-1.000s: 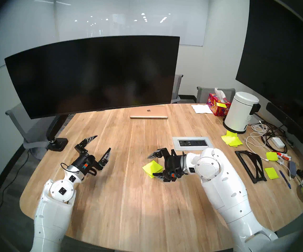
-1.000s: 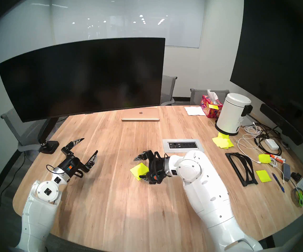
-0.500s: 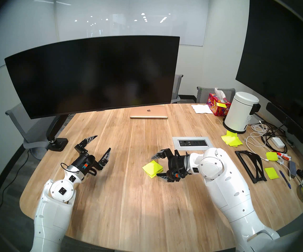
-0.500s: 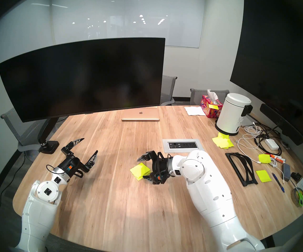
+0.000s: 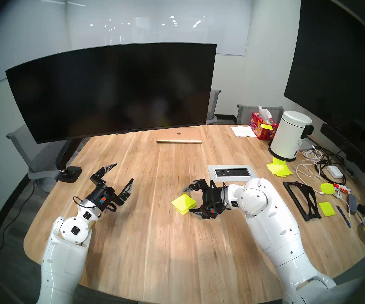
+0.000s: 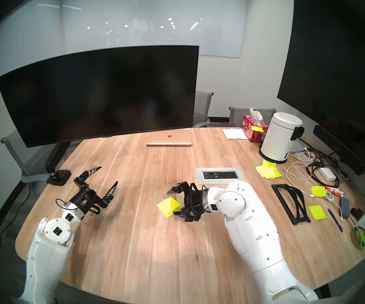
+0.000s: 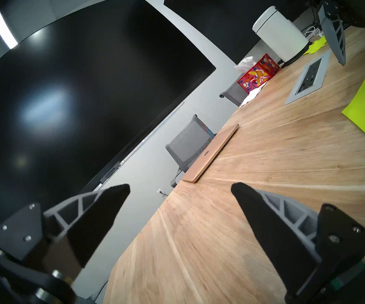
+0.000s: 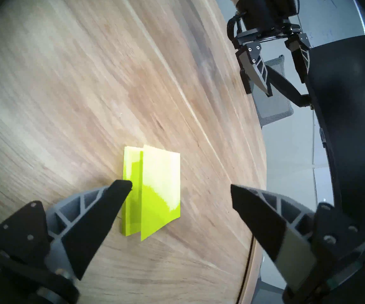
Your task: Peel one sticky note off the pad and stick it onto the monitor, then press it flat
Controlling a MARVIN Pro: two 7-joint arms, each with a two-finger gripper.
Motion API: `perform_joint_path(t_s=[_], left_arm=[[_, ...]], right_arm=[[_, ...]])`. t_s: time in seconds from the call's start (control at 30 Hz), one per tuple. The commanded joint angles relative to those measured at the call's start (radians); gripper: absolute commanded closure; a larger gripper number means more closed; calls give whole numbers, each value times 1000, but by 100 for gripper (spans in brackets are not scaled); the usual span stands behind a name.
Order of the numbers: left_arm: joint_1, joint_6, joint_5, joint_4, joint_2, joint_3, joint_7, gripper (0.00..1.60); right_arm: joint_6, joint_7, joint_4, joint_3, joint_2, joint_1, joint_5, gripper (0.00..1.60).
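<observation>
Lying on the wooden table [image 5: 155, 242], the small square neon yellow-green pad [image 5: 183, 203] sits between the wide-apart fingers of the right gripper [image 5: 188, 200], which holds nothing. The left gripper [image 5: 123, 173] is wide too, empty, near the big curved black monitor [image 5: 111, 90].

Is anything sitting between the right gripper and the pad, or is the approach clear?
Nothing visible blocks it. The right gripper is open just over the pad, one of its fingers at the pad's edge. Only bare table surrounds the pad.
</observation>
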Motion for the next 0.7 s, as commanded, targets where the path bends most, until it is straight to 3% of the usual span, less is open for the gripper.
perform_joint_path(t_s=[0.0,0.67], left_arm=[[-5,-4,0,-16,2,-3,3,0],[-5,-4,0,-16,2,-3,2,0]], right_arm=[[1,-28,17,0,-24,35,-11,0],[-13,-27,11,30,-13,19,4,0]])
